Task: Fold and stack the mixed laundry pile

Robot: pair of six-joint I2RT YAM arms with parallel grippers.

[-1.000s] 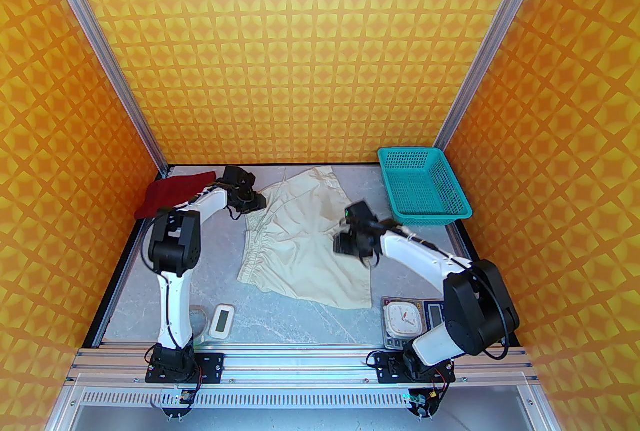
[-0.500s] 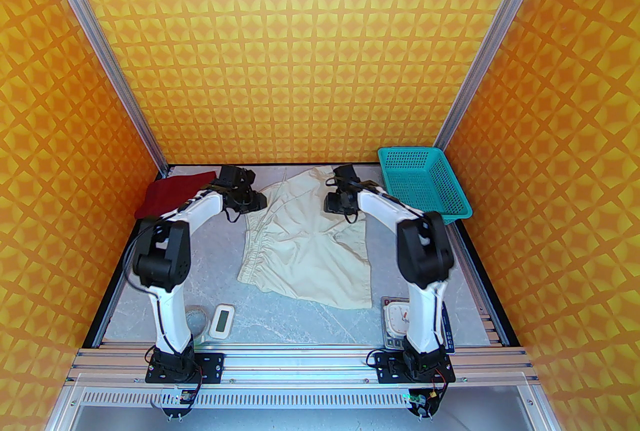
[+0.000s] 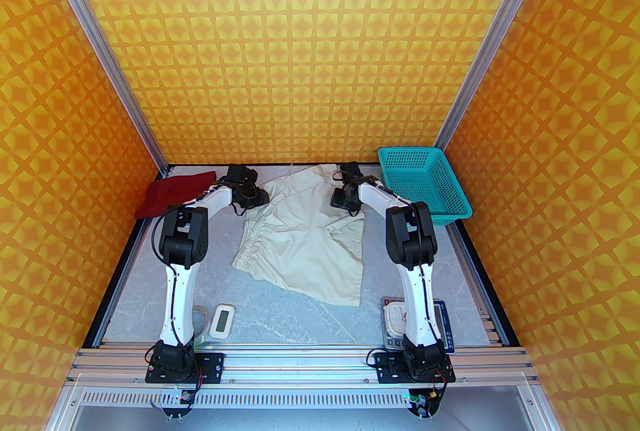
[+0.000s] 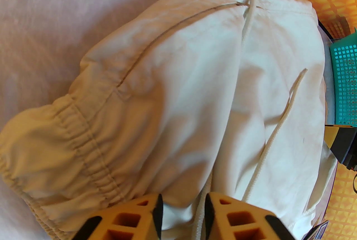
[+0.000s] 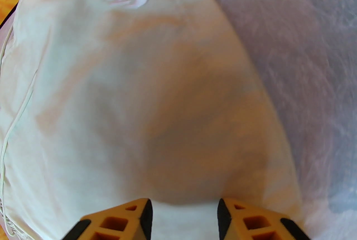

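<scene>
The cream-white shorts (image 3: 300, 244) lie spread over the middle of the table, gathered waistband to the left. My left gripper (image 3: 257, 197) sits at the far waistband corner; in the left wrist view the shorts (image 4: 178, 80) and a drawstring run down between its fingers, so this gripper (image 4: 182, 216) is shut on the cloth. My right gripper (image 3: 344, 204) is on the far leg; the shorts (image 5: 111, 94) fill the gap of this gripper (image 5: 185, 216), shut on the cloth. The dark red shirt (image 3: 172, 193) lies at the back left corner, apart from both grippers.
A teal mesh basket (image 3: 425, 151) stands at the back right, close to the right arm, and its wall shows in the left wrist view (image 4: 344, 80). A scale (image 3: 392, 314) sits near the right base. A small white device (image 3: 221, 319) lies near the left base.
My right arm swung from the shorts' middle right to their far leg at the back. The left gripper stayed at the waistband corner. The shorts slid slightly toward the back left.
</scene>
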